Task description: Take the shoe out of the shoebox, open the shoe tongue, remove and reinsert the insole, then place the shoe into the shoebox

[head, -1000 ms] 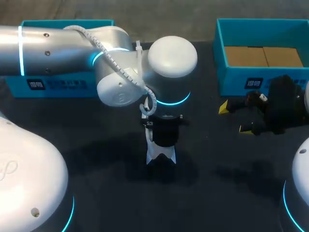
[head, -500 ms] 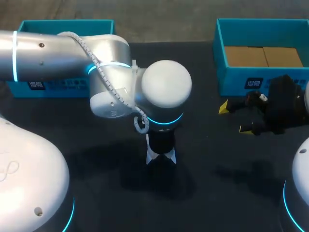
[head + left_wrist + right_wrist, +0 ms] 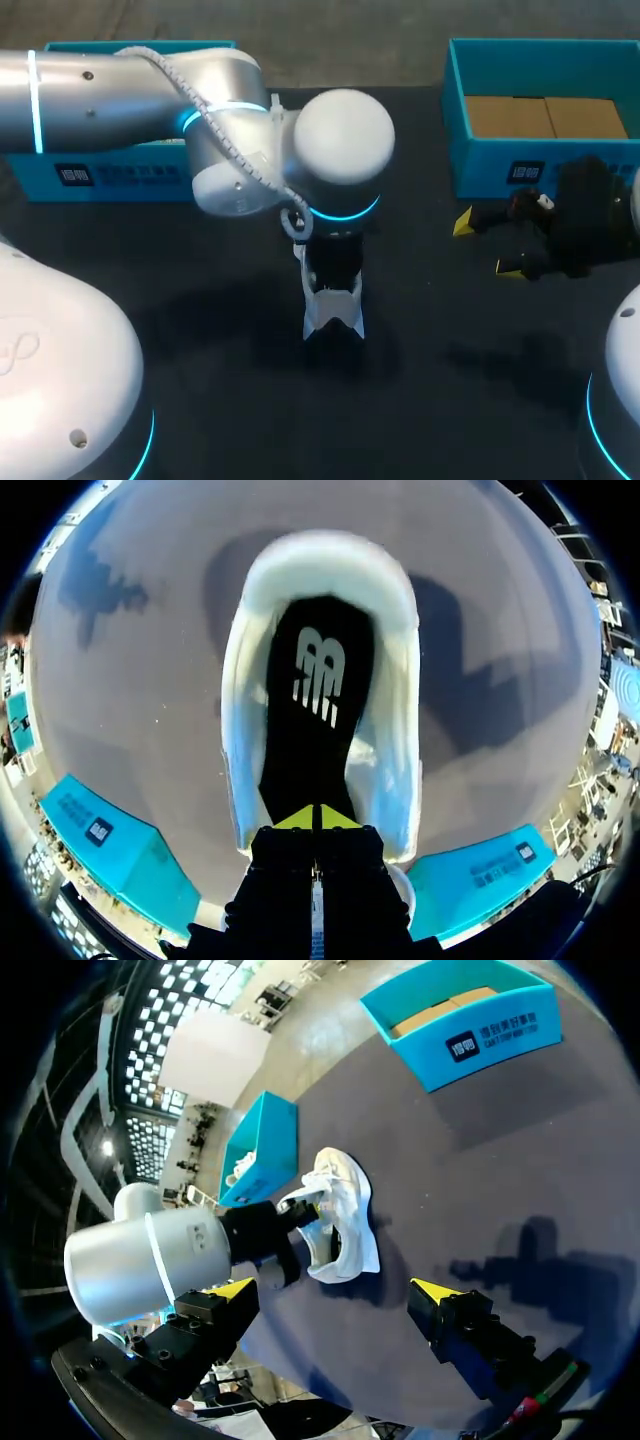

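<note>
In the middle of the table (image 3: pixel 430 385), the black insole (image 3: pixel 312 705) lies in the white shoe (image 3: pixel 333 316) under the closed left end effector (image 3: pixel 318 818), while the right end effector (image 3: pixel 486 246) is held open beside a shoebox (image 3: pixel 456 130).

I operate in a robotics lab cell: my left arm (image 3: pixel 110 95) and right arm (image 3: pixel 590 225) share one dark table (image 3: pixel 450 380), a teal left shoebox (image 3: pixel 110 178) and teal right shoebox (image 3: pixel 545 55) at its far corners.
</note>
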`<state>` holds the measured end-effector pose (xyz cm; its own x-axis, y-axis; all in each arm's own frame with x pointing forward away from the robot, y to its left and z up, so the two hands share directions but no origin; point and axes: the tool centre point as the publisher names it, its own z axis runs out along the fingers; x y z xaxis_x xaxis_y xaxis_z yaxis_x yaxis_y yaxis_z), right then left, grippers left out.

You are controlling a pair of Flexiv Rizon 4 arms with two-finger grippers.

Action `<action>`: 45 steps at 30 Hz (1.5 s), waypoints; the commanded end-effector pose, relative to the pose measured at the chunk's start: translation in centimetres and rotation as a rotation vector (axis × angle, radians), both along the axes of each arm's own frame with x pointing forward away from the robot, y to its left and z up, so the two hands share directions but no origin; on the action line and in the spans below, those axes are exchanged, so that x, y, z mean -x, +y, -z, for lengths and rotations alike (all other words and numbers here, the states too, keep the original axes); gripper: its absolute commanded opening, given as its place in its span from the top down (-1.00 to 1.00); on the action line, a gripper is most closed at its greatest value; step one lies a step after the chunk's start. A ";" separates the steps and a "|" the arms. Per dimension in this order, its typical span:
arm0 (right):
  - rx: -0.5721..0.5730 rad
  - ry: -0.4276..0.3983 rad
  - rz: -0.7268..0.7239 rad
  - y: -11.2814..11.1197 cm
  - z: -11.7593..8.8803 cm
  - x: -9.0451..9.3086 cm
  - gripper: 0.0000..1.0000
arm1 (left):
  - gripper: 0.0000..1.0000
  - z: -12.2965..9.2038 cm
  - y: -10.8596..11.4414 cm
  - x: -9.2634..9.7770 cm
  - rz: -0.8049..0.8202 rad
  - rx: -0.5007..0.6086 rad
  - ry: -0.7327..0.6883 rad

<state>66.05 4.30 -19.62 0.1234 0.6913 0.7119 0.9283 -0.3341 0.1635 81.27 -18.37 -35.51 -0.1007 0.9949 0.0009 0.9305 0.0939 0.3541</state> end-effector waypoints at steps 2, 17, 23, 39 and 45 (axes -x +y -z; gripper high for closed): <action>0.002 -0.002 0.004 0.1 0.1 0.2 -1.00 | 1.00 0.2 -0.5 -0.6 -0.002 -0.012 0.018; 0.002 -0.002 0.004 0.1 0.1 0.2 -1.00 | -0.97 -0.1 -0.5 0.8 -0.010 -0.013 0.021; 0.002 -0.002 0.004 0.1 0.1 0.2 -1.00 | -1.00 -0.5 -0.3 1.5 -0.016 -0.012 0.012; 0.002 -0.002 0.004 0.1 0.1 0.2 -1.00 | -1.00 -2.3 0.7 2.3 -0.033 -0.007 -0.001; 0.002 -0.002 0.004 0.1 0.1 0.2 -1.00 | -1.00 -3.5 1.0 1.4 -0.038 -0.010 -0.018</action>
